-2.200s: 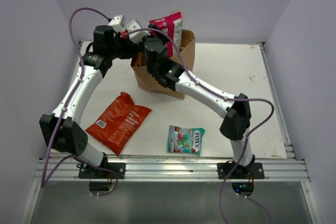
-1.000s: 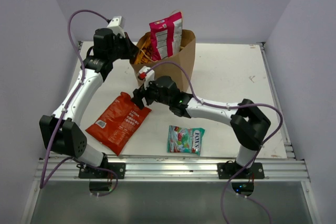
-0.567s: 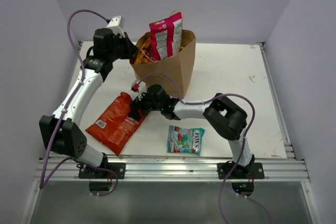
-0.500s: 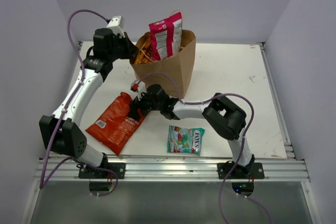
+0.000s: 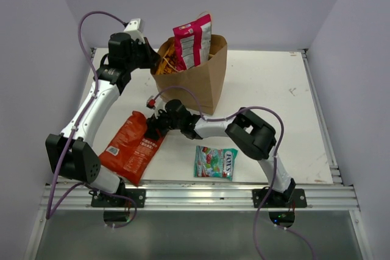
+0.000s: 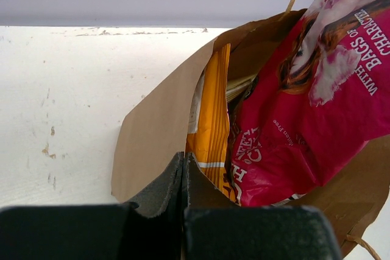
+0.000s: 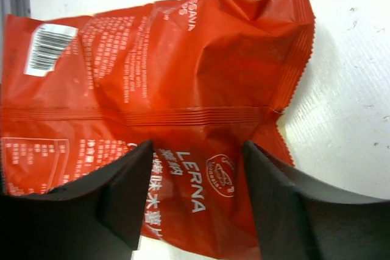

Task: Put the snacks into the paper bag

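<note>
1. The paper bag [image 5: 196, 83] stands upright toward the back of the counter [image 5: 268, 89], mouth open.
2. The left gripper [image 5: 152, 59] is clenched on the bag's left rim. In the wrist view both fingers [image 6: 161, 187] are pressed together with the brown paper edge between them.
3. Already in the bag: the magenta bag [image 5: 192, 39] pokes well above the rim, and the orange-yellow bag [image 6: 213, 120] sits on edge right beside it, against the left wall.
4. The right gripper [image 7: 198, 175] is spread wide and sits low over the red-orange chip bag [image 5: 129, 148], near its crimped top end. Can't tell if the tips actually touch it.
5. That chip bag lies flat on the counter, front-left of the paper bag, barcode side up.
6. The small teal candy packet [image 5: 215, 162] lies flat near the front edge, off to the chip bag's right and not touching it.
</note>
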Motion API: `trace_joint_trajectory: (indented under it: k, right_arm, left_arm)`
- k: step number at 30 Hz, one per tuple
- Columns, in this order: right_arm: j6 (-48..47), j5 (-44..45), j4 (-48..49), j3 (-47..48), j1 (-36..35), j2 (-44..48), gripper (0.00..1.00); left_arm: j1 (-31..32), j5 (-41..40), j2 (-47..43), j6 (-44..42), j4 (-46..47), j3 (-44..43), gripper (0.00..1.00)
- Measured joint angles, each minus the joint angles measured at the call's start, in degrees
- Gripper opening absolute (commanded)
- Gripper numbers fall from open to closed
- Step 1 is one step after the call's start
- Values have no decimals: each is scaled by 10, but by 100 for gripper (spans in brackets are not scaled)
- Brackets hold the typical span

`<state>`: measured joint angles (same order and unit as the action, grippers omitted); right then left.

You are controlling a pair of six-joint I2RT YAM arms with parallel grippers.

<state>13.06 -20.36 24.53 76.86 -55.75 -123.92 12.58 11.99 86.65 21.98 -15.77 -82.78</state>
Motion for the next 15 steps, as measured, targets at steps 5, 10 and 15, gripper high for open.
trace_joint_trajectory:
  k: [5, 10, 15]
  right_arm:
    - [-14, 13, -6, 6, -7, -10, 3]
    - [-19, 37, -9, 4, -14, -4, 0]
    - [-60, 118, -123, -49, -17, 110, 0]
  left_arm:
    - [0, 0, -1, 0, -1, 0, 0]
    - [0, -1, -2, -1, -3, 0, 0]
    - [0, -5, -5, -1, -8, 0, 0]
